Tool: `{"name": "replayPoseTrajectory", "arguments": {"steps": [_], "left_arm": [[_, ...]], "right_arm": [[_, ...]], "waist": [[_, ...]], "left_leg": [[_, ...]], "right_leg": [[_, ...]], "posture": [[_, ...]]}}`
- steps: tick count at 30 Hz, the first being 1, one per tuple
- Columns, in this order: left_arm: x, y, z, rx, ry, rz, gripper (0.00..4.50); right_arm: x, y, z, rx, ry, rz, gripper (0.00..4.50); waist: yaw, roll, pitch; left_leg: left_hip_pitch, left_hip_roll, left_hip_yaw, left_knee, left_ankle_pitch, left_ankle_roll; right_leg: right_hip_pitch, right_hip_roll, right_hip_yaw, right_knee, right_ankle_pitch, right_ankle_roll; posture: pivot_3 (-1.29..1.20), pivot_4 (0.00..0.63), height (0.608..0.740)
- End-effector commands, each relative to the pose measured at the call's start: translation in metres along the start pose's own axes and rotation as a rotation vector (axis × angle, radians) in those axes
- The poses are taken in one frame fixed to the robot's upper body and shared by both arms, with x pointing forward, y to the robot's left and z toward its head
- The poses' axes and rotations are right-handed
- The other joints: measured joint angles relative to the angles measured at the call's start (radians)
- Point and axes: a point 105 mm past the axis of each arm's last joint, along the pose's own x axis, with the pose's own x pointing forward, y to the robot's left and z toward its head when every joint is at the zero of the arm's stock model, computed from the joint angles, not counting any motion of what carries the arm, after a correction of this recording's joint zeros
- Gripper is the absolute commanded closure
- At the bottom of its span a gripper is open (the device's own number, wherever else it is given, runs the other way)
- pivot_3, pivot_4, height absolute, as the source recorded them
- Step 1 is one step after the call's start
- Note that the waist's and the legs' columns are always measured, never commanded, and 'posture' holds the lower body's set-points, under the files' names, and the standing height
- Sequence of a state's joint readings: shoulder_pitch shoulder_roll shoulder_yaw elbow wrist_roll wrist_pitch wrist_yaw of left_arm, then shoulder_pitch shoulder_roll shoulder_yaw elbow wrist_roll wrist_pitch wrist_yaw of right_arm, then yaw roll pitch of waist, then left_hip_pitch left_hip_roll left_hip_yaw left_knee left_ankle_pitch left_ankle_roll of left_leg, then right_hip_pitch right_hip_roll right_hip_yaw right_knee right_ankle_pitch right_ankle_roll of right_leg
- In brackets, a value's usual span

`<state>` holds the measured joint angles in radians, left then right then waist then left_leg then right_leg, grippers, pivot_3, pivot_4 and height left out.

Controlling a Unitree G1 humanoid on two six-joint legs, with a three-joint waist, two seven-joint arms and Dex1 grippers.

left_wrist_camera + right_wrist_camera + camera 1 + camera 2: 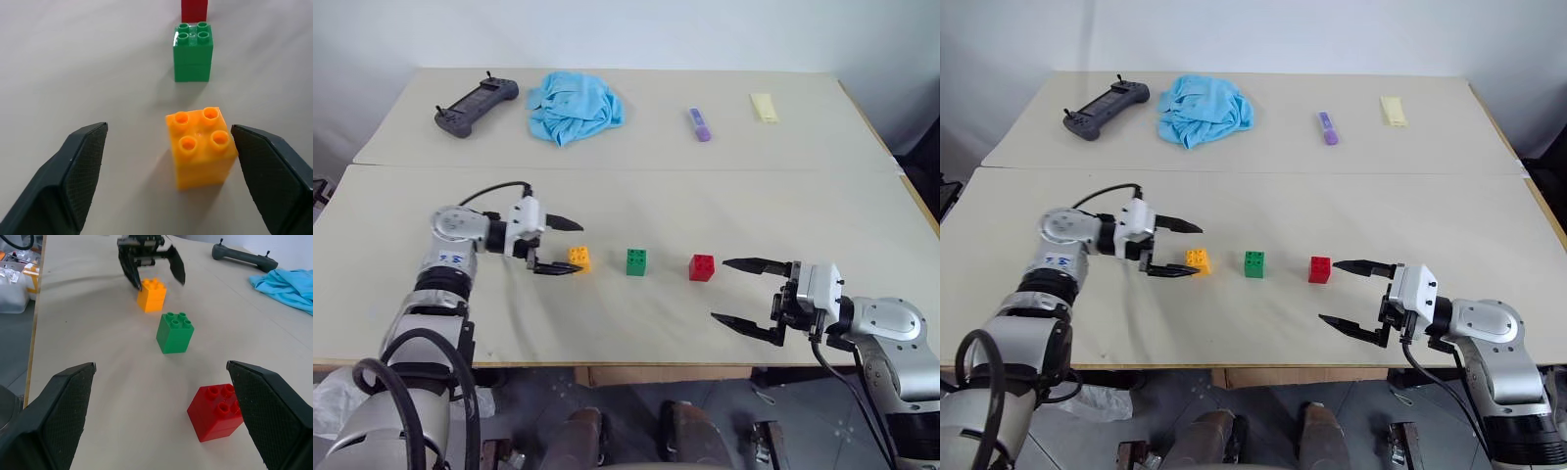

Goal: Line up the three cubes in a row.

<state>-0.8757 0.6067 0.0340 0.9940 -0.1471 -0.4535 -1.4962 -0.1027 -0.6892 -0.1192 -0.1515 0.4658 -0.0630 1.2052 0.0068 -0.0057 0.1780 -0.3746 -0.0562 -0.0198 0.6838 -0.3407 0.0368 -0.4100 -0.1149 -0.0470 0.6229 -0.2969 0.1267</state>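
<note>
Three studded cubes stand in a line across the near table: orange cube [578, 258], green cube [636, 261], red cube [702, 267], with even gaps between them. My left gripper [570, 248] is open, pointing right, its black fingers [83, 166] straddling the orange cube [201, 147], which rests on the table close to one finger. My right gripper [722, 290] is open and pointing left, just right of and slightly nearer than the red cube [215, 411], with nothing between its fingers.
On the far table lie a black controller [476, 106], a crumpled blue cloth [575, 106], a purple marker [700, 124] and a pale yellow bar [765, 107]. A seam [626, 168] divides the two tables. The front edge runs just below my right gripper.
</note>
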Motion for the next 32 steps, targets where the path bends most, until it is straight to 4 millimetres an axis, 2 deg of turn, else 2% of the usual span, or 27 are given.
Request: {"name": "replayPoseTrajectory", "arguments": {"steps": [1,3,4,7,10,12,15,18,21,23,26,29,32], "left_arm": [[-0.037,-0.006,0.008,0.012,-0.025,0.095,0.2],[-0.054,-0.022,0.002,-0.015,0.01,0.126,0.2],[-0.054,-0.029,-0.001,-0.028,0.02,0.127,0.2],[-0.043,-0.04,-0.004,-0.045,0.019,0.118,0.2],[-0.026,-0.041,0.001,-0.043,-0.012,0.097,0.2],[-0.023,-0.039,0.007,-0.036,-0.032,0.108,0.2],[-0.035,-0.037,0.018,-0.038,-0.051,0.152,0.2],[-0.054,-0.046,0.022,-0.091,-0.047,0.203,0.2],[-0.067,-0.05,0.018,-0.092,0.028,0.283,0.2],[-0.075,-0.051,0.01,-0.077,0.11,0.333,0.2],[-0.078,-0.055,0.014,-0.115,0.097,0.326,0.2],[-0.083,-0.043,0.028,-0.1,0.043,0.383,0.2],[-0.086,-0.039,0.021,-0.088,0.106,0.395,0.2]], "right_arm": [[-0.003,-0.008,0.011,-0.03,-0.022,0.006,0.0],[-0.002,-0.012,0.014,-0.032,-0.022,0.011,0.0],[-0.001,-0.014,0.014,-0.03,-0.021,0.016,0.0],[0.002,-0.016,0.014,-0.028,-0.021,0.032,0.0],[0.004,-0.017,0.015,-0.023,-0.023,0.055,0.0],[0.004,-0.017,0.017,-0.023,-0.024,0.062,0.0],[0.0,-0.02,0.021,-0.032,-0.025,0.056,0.0],[-0.007,-0.023,0.023,-0.037,-0.023,0.05,0.0],[-0.017,-0.022,0.02,-0.037,0.022,0.077,0.0],[-0.029,-0.034,0.025,-0.051,0.044,0.042,0.0],[-0.039,-0.044,0.031,-0.044,0.068,0.025,0.0],[-0.047,-0.043,0.026,-0.062,0.099,0.037,0.0],[-0.048,-0.044,0.02,-0.059,0.087,0.017,0.0]], "waist": [[-0.008,0.0,0.0],[-0.014,0.0,0.0],[-0.014,0.0,0.0],[0.006,0.001,0.0],[0.026,0.001,0.0],[0.026,0.0,0.0],[0.016,0.0,0.0],[-0.005,0.001,0.0],[-0.012,0.002,0.001],[-0.008,0.002,0.001],[-0.003,0.002,0.001],[0.007,0.002,0.001],[0.01,0.002,0.001]], "left_leg": [[0.0,0.0,-0.001,0.0,0.0,0.0],[0.0,0.001,-0.001,0.0,0.0,-0.001],[0.0,0.002,-0.001,0.0,-0.001,-0.001],[0.0,0.002,-0.002,0.0,-0.001,-0.002],[0.0,0.001,-0.006,0.003,-0.001,-0.002],[0.0,0.0,-0.008,0.003,-0.001,-0.001],[0.0,0.0,-0.008,0.002,-0.001,-0.002],[0.0,0.002,-0.006,-0.001,-0.001,-0.003],[0.0,0.003,-0.006,-0.002,-0.002,-0.003],[0.0,0.003,-0.006,-0.001,-0.001,-0.004],[0.001,0.003,-0.006,-0.001,-0.001,-0.004],[0.001,0.003,-0.007,-0.001,-0.001,-0.004],[0.001,0.003,-0.007,-0.001,-0.001,-0.004]], "right_leg": [[0.0,-0.001,0.0,0.0,0.0,0.0],[0.0,-0.001,0.0,0.0,0.0,-0.001],[0.0,-0.001,0.0,-0.001,0.0,-0.001],[0.001,-0.002,0.0,-0.001,-0.001,-0.001],[0.004,-0.002,0.0,-0.002,0.0,-0.001],[0.006,-0.002,0.001,-0.002,0.0,-0.001],[0.005,-0.002,0.001,-0.002,0.0,-0.001],[0.002,-0.002,0.001,-0.002,-0.001,-0.003],[0.002,-0.001,0.001,-0.002,-0.002,-0.004],[0.002,-0.001,0.001,-0.002,-0.002,-0.004],[0.003,-0.002,0.002,-0.002,-0.002,-0.004],[0.004,-0.002,0.003,-0.003,-0.002,-0.004],[0.004,-0.002,0.003,-0.003,-0.002,-0.004]], "posture": [[0.0,0.15,0.74],[0.0,0.15,0.74],[0.0,0.15,0.74],[0.0,0.15,0.74],[0.0,0.15,0.74],[0.0,0.15,0.74],[0.0,0.15,0.74],[0.0,0.15,0.74],[0.0,0.15,0.74],[0.0,0.15,0.74],[0.0,0.15,0.74],[0.0,0.15,0.74],[0.0,0.15,0.74]]}}
